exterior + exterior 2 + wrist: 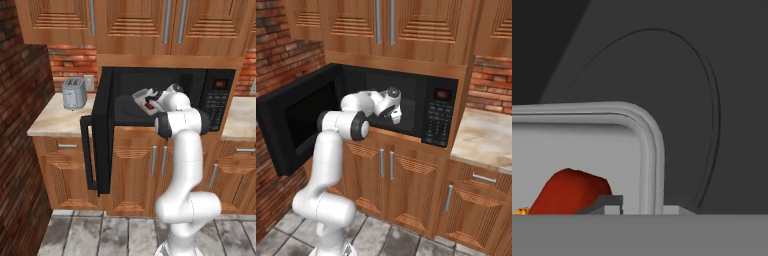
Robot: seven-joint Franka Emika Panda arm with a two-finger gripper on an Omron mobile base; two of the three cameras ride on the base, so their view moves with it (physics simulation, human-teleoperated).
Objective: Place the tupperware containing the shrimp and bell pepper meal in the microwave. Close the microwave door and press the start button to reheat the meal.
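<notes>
The left base view shows the tool (pixel 149 101) inside the open microwave (pixel 165 97), carrying the pale, round-cornered tupperware (pixel 142 95) above the cavity floor, while the right base view shows the keypad strip (pixel 436 122) and the wrist but hides the tray behind it. The hand view shows one fingertip (pixel 607 204) inside the tray's raised rim and one outside, so the tool appears clamped on the wall, with one glossy red bell pepper (pixel 569 192), an orange scrap, probably shrimp (pixel 520 211), and the round turntable (pixel 677 100). One microwave door (pixel 102 135) stands swung wide with its bar handle (pixel 87 152), and one silver toaster (pixel 74 93) sits on the countertop (pixel 50 122).
</notes>
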